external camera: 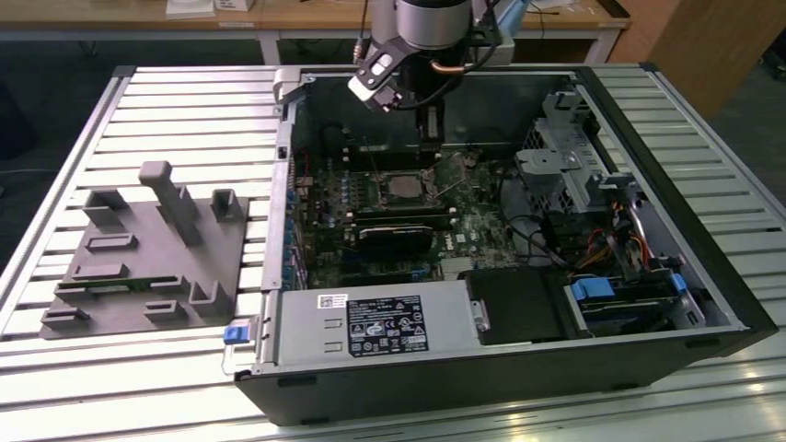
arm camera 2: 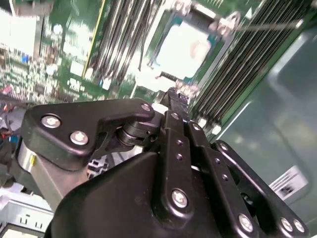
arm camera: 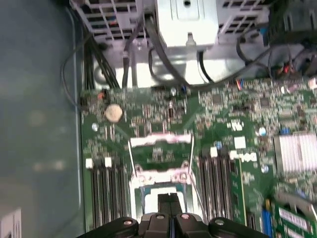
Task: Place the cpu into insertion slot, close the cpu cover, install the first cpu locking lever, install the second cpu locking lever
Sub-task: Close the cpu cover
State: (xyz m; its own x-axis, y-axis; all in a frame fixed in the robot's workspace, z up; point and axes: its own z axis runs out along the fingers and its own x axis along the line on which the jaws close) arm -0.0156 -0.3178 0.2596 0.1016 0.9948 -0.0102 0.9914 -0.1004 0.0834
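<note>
The cpu [arm camera 2: 185, 47] is seen seated pale-face-up in the insertion slot [arm camera 2: 157, 53], on the green mobo [arm camera: 223, 109] inside the opened PC case [external camera: 491, 368]. The cpu cover [arm camera: 161, 148] appears tipped up off the slot, board visible thru its window, w/ a thin lever rod [arm camera: 191, 153] stood free beside it. Step 1 is thus judged done, cover + both levers left. The gripper [arm camera 2: 177, 93] is held just beside the cover's edge, jaws pressed together, nothing seen between.

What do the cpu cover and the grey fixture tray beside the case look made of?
The cpu cover looks like thin bare metal: silvery, with bright glints along its frame. The grey fixture tray looks like matte plastic, perhaps printed: uniform dull grey, no shine, blocky posts.
</note>
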